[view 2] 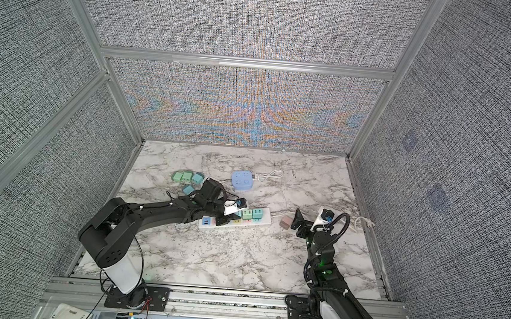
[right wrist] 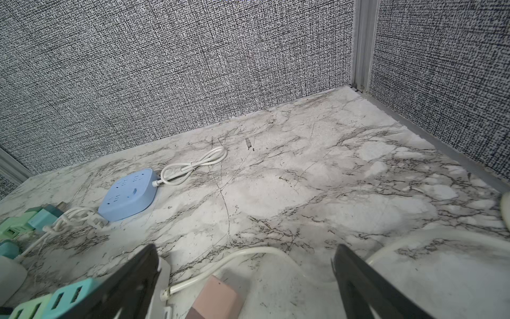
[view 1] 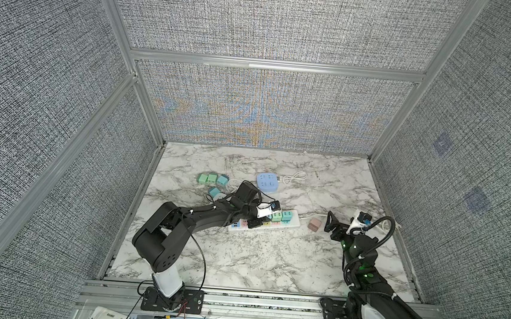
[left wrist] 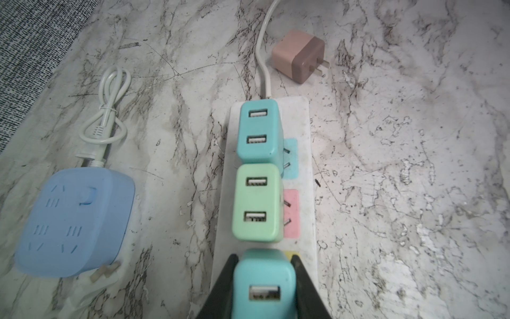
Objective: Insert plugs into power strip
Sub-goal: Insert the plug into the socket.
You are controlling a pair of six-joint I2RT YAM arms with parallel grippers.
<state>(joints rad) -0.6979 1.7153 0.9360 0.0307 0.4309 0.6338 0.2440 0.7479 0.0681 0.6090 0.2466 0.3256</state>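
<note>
In both top views we are seeing the left gripper sitting over the power strip beside two seated plugs, spare plugs lying well apart at far left, and the pink plug lying near the right gripper. In the left wrist view the left jaws, set narrow, are clamping a teal plug at the strip's yellow socket. In the right wrist view the jaws are standing wide and empty, the pink plug lying between them on the marble table.
</note>
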